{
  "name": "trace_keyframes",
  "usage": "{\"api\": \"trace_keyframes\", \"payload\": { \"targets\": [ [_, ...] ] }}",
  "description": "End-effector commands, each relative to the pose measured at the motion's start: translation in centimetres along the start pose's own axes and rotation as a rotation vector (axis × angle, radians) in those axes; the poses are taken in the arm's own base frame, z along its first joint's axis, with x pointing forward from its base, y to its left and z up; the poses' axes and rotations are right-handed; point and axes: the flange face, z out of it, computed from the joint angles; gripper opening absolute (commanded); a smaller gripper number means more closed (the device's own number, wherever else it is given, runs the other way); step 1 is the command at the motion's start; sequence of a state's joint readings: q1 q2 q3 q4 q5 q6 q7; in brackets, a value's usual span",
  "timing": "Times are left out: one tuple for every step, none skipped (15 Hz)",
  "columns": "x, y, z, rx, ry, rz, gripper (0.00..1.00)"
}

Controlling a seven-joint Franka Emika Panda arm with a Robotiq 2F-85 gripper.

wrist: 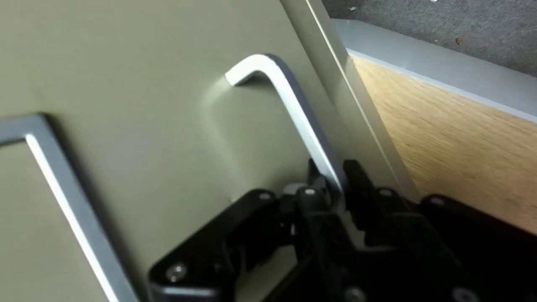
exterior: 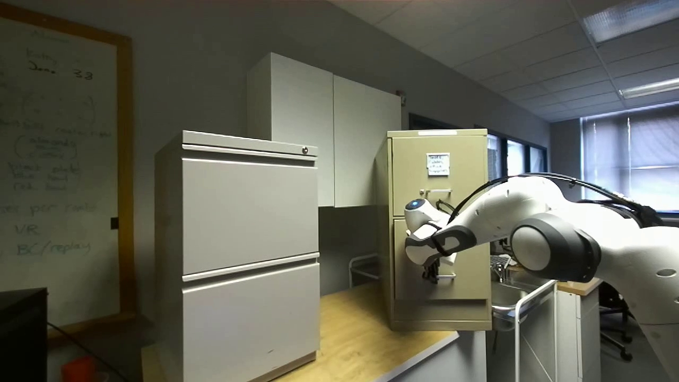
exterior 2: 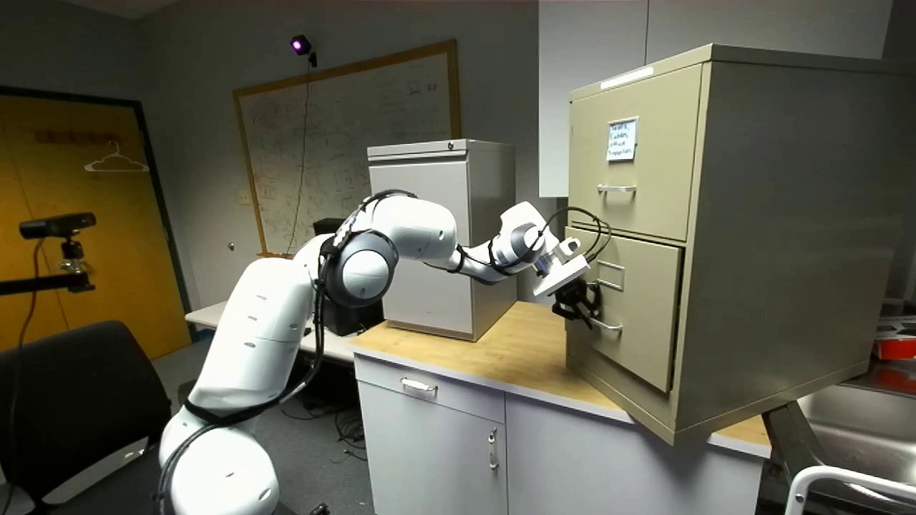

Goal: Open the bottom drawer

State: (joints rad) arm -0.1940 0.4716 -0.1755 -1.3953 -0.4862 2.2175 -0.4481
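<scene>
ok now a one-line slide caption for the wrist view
Up close: the gripper straddles the silver handle of the bottom drawer, with wood-toned countertop at right.

In an exterior view: well back from beige cabinet (exterior: 467, 159), nearly head-on. In an exterior view: nearer, oblique, its front (exterior 2: 651, 214) plus side panel (exterior 2: 787, 236). Wrist view: tilted close-up on its bottom drawer (wrist: 159, 138). Both exterior views share its front, arm (exterior 2: 422, 222), grey cabinet (exterior: 249, 212).

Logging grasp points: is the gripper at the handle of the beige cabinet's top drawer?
No, an exterior view shows the gripper at the handle of the bottom drawer, below the top drawer.
</scene>
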Motion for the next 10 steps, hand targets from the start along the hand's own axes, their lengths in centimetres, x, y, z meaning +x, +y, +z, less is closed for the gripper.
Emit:
{"api": "trace_keyframes", "payload": {
  "targets": [
    [-0.5,-6.9,-1.5,0.142,-0.032,-0.051,0.04],
    [-0.9,-7.2,-1.8,0.147,-0.034,-0.053,0.04],
    [-1.3,-7.4,-2.2,0.153,-0.037,-0.054,0.04],
    [-1.8,-7.7,-2.6,0.160,-0.042,-0.054,0.04],
    [-2.4,-8.0,-3.0,0.167,-0.044,-0.055,0.04],
    [-2.9,-8.3,-3.3,0.173,-0.047,-0.055,0.04],
    [-3.4,-8.6,-3.7,0.179,-0.047,-0.055,0.04],
    [-4.0,-8.9,-4.0,0.182,-0.046,-0.056,0.04],
    [-4.5,-9.3,-4.3,0.185,-0.044,-0.059,0.04],
    [-5.1,-9.7,-4.5,0.187,-0.045,-0.061,0.04]
  ]
}}
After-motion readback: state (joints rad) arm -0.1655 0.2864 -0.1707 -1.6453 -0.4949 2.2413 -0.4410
